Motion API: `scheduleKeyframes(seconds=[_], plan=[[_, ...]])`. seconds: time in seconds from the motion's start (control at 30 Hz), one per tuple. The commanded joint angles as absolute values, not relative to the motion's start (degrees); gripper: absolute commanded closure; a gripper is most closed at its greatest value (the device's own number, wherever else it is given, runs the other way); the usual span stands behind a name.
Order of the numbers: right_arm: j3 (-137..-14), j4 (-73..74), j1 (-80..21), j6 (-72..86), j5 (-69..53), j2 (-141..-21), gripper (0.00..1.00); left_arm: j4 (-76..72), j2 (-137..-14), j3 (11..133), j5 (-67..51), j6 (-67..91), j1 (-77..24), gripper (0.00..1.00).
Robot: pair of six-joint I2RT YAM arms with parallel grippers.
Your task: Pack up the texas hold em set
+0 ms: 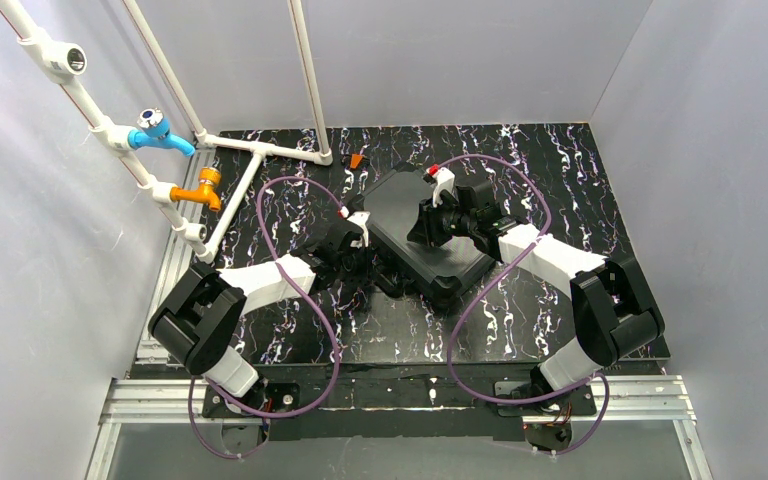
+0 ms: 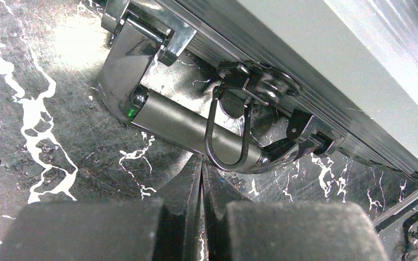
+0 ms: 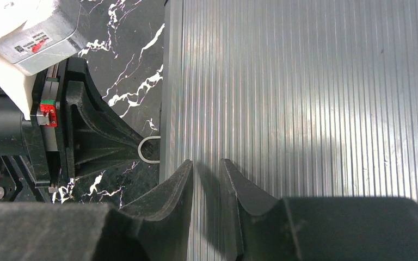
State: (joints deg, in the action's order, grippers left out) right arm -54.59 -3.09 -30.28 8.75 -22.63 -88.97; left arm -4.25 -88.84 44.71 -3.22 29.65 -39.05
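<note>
Black case (image 1: 395, 212) lay closed at table (image 1: 570, 170) centre, chips out of sight; left gripper (image 2: 202, 163), jaws together, at its latch (image 2: 228, 138); right gripper (image 3: 207, 169), jaws slightly apart, above; latching probably remained.

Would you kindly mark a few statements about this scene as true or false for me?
1. The black rectangular ribbed hard case is closed. True.
2. The left arm's jaws stand wide apart. False: they are shut, beside the case's grey handle.
3. The small orange piece lies on the case lid. False: it lies on the black marbled table, beyond the case.
4. The right arm's jaws are slightly apart over the ribbed lid, with nothing between them. True.
</note>
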Motion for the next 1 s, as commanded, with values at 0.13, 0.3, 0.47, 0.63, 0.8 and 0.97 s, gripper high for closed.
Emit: scheduleKeyframes(seconds=[0.13, 0.3, 0.47, 0.63, 0.8, 0.97], plan=[[-51.68, 9.32, -30.85, 7.69, -21.44, -93.49, 0.67, -4.72, -89.66, 46.85, -3.6, 28.5, -38.88, 1.0], [-51.94, 9.68, -30.94, 7.45, -21.6, -93.99, 0.68, -5.79, -91.31, 48.16, -4.28, 28.15, -38.86, 1.0], [-52.03, 9.84, -31.03, 7.05, -21.67, -94.62, 0.68, -7.06, -94.09, 50.66, -6.12, 28.04, -38.88, 1.0], [-52.21, 9.65, -31.11, 7.11, -21.82, -95.17, 0.68, -7.55, -95.68, 52.83, -7.31, 27.71, -38.91, 1.0], [-52.46, 9.23, -31.2, 7.25, -22.12, -96.11, 0.68, -7.81, -96.64, 55.16, -8.26, 27.25, -38.93, 1.0], [-52.79, 9.26, -31.38, 7.24, -22.24, -96.83, 0.68, -8.35, -97.75, 57.2, -9.13, 27.01, -38.94, 1.0]])
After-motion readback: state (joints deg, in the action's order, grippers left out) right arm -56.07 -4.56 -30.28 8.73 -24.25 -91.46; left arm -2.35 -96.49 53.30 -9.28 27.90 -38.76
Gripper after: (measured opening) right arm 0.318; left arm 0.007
